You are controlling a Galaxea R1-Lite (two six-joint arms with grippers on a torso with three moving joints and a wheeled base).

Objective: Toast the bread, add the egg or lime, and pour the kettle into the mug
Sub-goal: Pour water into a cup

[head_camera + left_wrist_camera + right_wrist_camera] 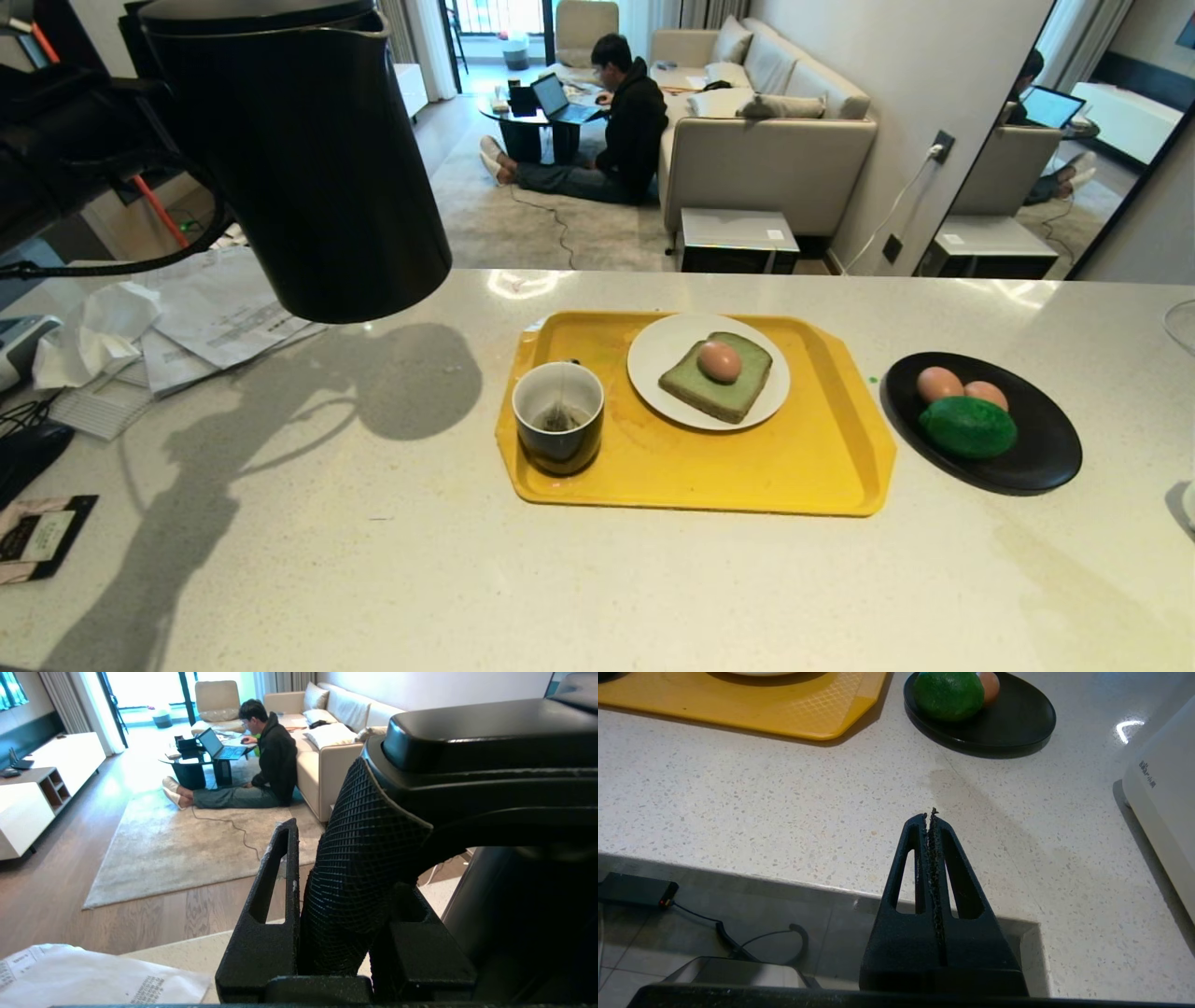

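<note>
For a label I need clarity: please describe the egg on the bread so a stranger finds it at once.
On the yellow tray stands a white plate with green bread. The egg lies on top of that slice, alone, unlike the two eggs beside the lime on the black plate.

Left gripper [343, 914]: matte black, grainy printed plastic, flat wedge fingers [271, 905] with a long slot cut through. Right gripper [930, 816]: same rough black plastic, two tapered triangular fingers [908, 868], each with a long cutout, coarse crumbly pad faces along the inner edges. Left arm [56, 140], beside the black gripper body: black housing, black cable looping under it, an orange-red strip behind.
</note>
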